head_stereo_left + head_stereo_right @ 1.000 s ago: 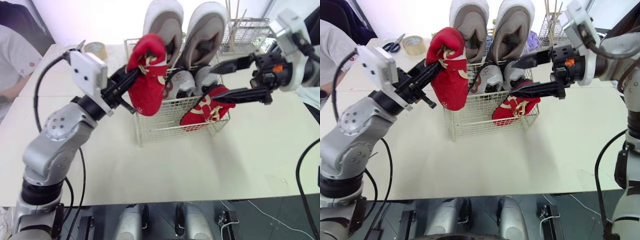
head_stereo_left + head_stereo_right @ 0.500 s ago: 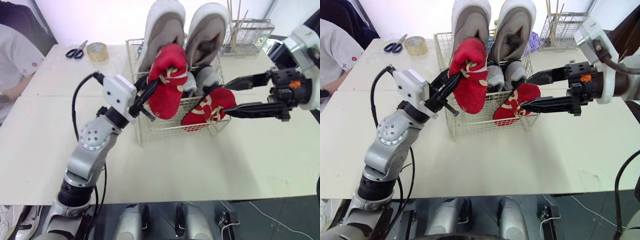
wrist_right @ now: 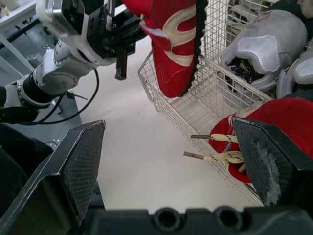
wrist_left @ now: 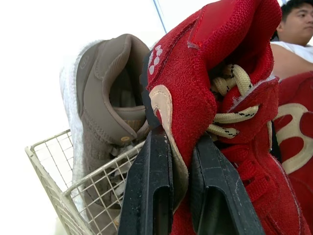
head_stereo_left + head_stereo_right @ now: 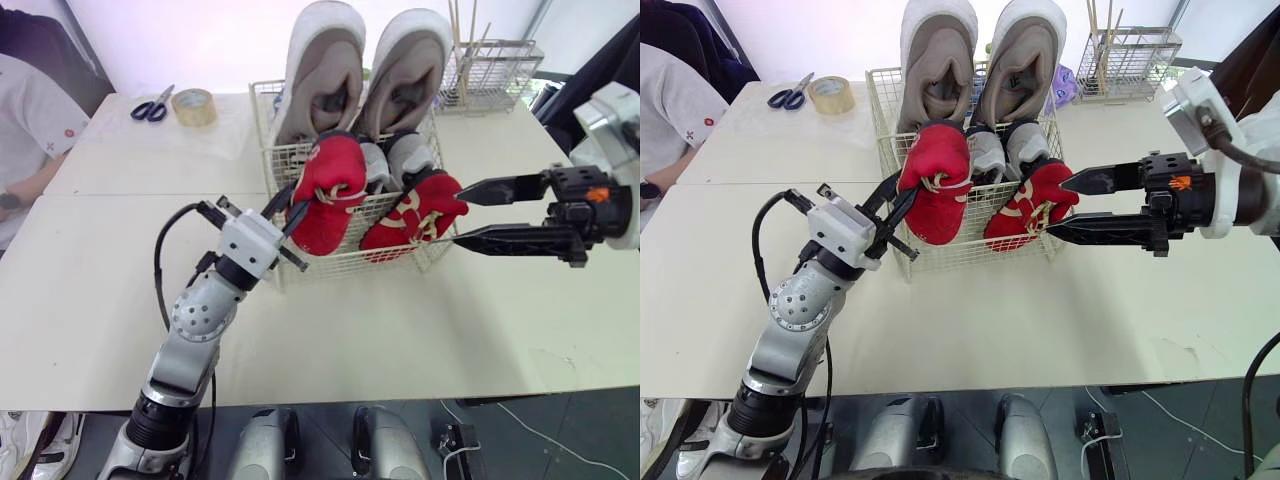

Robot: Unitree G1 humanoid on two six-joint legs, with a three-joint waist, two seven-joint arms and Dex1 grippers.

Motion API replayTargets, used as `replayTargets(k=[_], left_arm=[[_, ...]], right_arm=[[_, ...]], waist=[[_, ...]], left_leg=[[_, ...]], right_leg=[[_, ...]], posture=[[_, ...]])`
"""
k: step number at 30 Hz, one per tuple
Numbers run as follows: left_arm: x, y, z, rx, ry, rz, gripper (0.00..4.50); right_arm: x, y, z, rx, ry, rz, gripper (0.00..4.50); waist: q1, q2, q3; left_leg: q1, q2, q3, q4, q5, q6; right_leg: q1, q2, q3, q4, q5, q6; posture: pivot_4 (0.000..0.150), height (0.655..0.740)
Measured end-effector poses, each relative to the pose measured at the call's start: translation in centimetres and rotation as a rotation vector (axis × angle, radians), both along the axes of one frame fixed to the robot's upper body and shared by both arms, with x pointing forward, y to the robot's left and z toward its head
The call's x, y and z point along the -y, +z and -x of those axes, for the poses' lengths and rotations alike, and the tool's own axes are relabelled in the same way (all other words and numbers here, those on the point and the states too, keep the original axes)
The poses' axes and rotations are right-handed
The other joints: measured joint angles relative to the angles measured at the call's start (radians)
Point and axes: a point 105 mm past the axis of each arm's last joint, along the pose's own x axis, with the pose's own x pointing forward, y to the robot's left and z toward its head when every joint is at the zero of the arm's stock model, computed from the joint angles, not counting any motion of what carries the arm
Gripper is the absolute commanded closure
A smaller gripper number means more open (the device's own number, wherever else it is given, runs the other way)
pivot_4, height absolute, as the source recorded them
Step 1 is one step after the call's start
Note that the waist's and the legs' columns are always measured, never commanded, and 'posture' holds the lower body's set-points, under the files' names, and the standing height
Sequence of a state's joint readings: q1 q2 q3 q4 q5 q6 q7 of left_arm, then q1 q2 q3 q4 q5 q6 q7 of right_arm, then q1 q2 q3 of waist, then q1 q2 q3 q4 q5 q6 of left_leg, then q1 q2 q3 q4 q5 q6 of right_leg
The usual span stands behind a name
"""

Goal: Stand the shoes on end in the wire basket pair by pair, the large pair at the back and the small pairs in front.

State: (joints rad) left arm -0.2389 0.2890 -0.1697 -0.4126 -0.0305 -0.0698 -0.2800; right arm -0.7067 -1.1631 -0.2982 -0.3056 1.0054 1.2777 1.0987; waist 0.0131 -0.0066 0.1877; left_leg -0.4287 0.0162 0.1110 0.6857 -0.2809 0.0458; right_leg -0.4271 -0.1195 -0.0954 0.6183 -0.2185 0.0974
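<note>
Step in hand: placing the second red shoe at the basket front
Left gripper (image 5: pixel 285 205) fingers pinched the collar of a red shoe (image 5: pixel 328 190), toe down at the wire basket (image 5: pixel 340 262) front-left corner; its mate (image 5: pixel 415 215) stood front-right, right gripper (image 5: pixel 457 213) fingers spread beside it. Next, judged: seat, release
</note>
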Motion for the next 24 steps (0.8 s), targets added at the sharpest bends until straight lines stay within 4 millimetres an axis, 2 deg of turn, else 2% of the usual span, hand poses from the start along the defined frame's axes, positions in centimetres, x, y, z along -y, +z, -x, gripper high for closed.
replayTargets(k=[12, 14, 15, 17, 20, 24], left_arm=[[-0.3, -2.3, -0.1, -0.112, 0.044, 0.053, 4.48], [-0.3, -2.4, 0.0, -0.118, 0.044, 0.057, 3.60], [-0.4, -2.5, 0.1, -0.134, 0.039, 0.069, 3.34], [-0.5, -3.5, 0.1, -0.194, 0.037, 0.081, 2.31], [-0.4, -3.5, 0.3, -0.216, 0.026, 0.084, 0.83], [-1.8, -4.1, 1.0, -0.258, 0.072, 0.084, 0.83]], right_arm=[[-0.2, -0.8, -0.7, 0.009, -0.014, -0.024, 0.00], [-0.1, -0.9, -0.7, 0.007, -0.014, -0.026, 0.00], [-0.1, -1.0, -0.7, 0.007, -0.013, -0.028, 0.00], [0.0, -1.1, -0.8, 0.002, -0.011, -0.035, 0.00], [0.1, -1.2, -0.9, 0.001, 0.002, -0.043, 0.00], [0.1, -1.5, -1.3, -0.003, 0.016, -0.047, 0.00]], waist=[[0.000, 0.002, -0.002], [0.000, 0.002, -0.002], [0.000, 0.002, -0.002], [0.000, 0.003, -0.002], [0.000, 0.003, -0.003], [-0.001, 0.003, -0.003]], left_leg=[[0.001, 0.000, 0.000, 0.000, 0.000, 0.000], [0.001, 0.000, 0.000, 0.000, 0.000, 0.000], [0.001, 0.000, 0.000, 0.000, 0.000, 0.000], [0.001, 0.000, 0.000, 0.000, 0.000, 0.000], [0.001, 0.000, 0.000, 0.000, 0.000, 0.000], [0.001, 0.000, 0.000, 0.000, 0.000, 0.001]], right_leg=[[0.001, 0.000, 0.000, 0.000, 0.000, 0.000], [0.001, 0.000, 0.000, 0.000, 0.000, 0.000], [0.001, 0.000, 0.000, 0.000, 0.000, 0.000], [0.001, 0.000, 0.000, 0.000, 0.000, 0.000], [0.001, 0.000, 0.000, 0.000, 0.000, 0.000], [0.001, 0.000, 0.000, 0.000, 0.000, 0.000]], posture=[[0.150, 0.7400], [0.150, 0.7400], [0.150, 0.7400], [0.150, 0.7400], [0.150, 0.7400], [0.150, 0.7400]])
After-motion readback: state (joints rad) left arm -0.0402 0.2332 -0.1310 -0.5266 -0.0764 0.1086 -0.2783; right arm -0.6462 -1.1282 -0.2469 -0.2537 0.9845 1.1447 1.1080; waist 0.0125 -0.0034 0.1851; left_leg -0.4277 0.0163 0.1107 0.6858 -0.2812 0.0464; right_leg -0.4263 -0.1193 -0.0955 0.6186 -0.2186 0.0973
